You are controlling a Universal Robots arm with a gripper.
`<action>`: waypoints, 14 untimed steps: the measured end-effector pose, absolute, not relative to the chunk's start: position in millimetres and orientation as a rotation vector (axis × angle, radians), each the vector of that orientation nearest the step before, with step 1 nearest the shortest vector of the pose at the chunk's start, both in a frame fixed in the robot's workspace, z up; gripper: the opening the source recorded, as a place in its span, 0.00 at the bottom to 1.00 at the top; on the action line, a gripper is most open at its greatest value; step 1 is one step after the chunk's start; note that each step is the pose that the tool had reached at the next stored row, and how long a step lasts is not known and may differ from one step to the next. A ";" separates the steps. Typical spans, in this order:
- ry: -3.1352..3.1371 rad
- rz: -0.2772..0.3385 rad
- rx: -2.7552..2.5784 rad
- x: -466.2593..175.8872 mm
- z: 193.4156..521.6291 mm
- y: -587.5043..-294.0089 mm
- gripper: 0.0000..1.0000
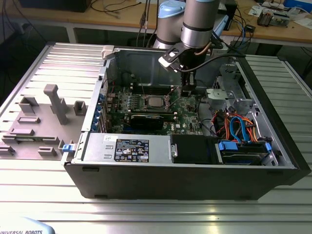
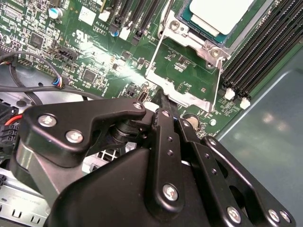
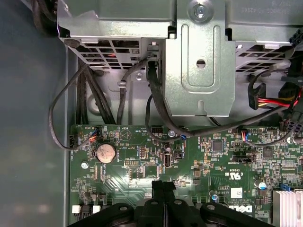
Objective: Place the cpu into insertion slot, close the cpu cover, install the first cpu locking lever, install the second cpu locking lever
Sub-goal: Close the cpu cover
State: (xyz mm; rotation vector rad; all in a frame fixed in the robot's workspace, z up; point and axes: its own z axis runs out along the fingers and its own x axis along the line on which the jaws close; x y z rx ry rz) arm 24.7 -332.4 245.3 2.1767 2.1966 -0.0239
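The cpu (image 1: 156,101) (image 2: 220,14), with a silver-grey top, lies in the insertion slot (image 2: 189,33) on the green motherboard (image 1: 187,119). The cpu cover (image 2: 182,97) is swung open away from the slot, and green board shows through its window. A thin wire locking lever (image 2: 218,87) runs along the cover's side. My gripper (image 1: 188,90) (image 2: 161,97) (image 3: 163,183) hangs on the exterior view's right of the slot. Its black fingers (image 2: 166,137) are shut together with nothing between them, their tip at the cover's free edge. I cannot tell whether they touch it.
The board sits inside an open computer case (image 1: 273,161). A black card (image 1: 146,119) lies in front of the slot and long memory slots (image 2: 265,52) beside it. A metal drive cage (image 3: 199,56), cables (image 1: 239,126) and a coin battery (image 3: 105,152) are close by.
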 end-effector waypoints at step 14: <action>2.197 -0.024 2.177 21.3 245.3 -332.4 0.11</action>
